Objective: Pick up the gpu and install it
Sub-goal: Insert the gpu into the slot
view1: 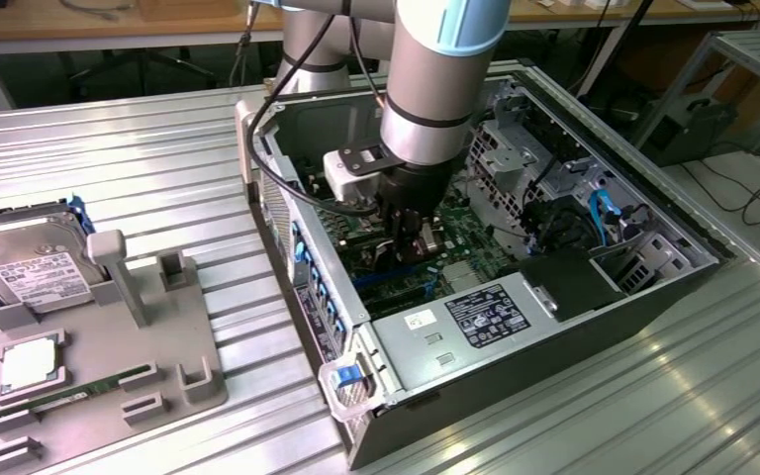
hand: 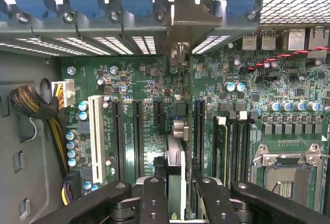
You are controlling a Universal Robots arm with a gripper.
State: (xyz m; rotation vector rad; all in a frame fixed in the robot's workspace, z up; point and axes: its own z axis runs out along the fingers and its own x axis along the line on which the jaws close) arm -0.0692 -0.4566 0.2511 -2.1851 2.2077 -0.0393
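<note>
The pincer (hand: 175, 193) pinches the gpu (hand: 175, 131) on edge, just above the motherboard (hand: 144, 79) inside the computer case (view1: 644, 297).

Above slots: open beside gpu (hand: 175, 177)
Sides: hemmed by drive cage (view1: 525, 158), power supply (view1: 479, 322)

Grey-silver tube arm (view1: 427, 69) with pale blue ring and black tool end.

Built of round, matt grey-silver segments, banded near the top by a light blue joint cap and lower down by a thin black ring. Fitted at the wrist with a white, boxy camera mount (view1: 353, 168). Trailed by black cables (view1: 274, 109) looping down alongside. Ending in a black gripper (hand: 175, 193) of jointed, glossy black link bars studded with round silver pivot screws.
</note>
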